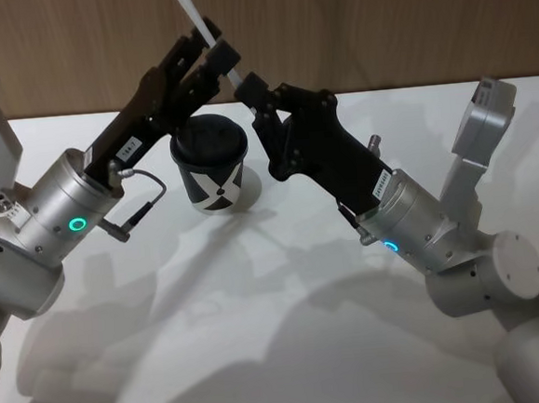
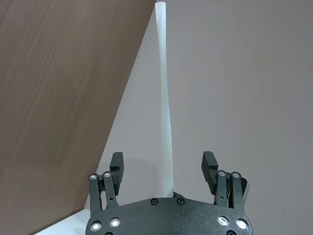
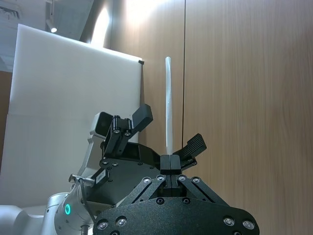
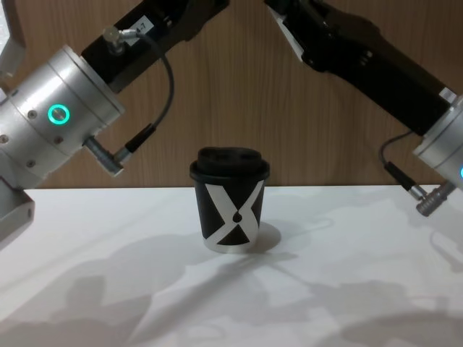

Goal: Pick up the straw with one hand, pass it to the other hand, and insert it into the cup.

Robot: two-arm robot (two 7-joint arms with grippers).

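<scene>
Right gripper (image 3: 167,160) clamped on straw (image 3: 168,107), left gripper (image 2: 164,162) spread wide around it

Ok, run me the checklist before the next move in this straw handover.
1. The right claw shut on the straw: ok.
2. The left claw open, its fingers off the straw: ok.
3. The cup upright on the table: ok.
4. An opening in the lid for the straw: cannot tell.
5. The straw unbent above the grip: ok.
</scene>
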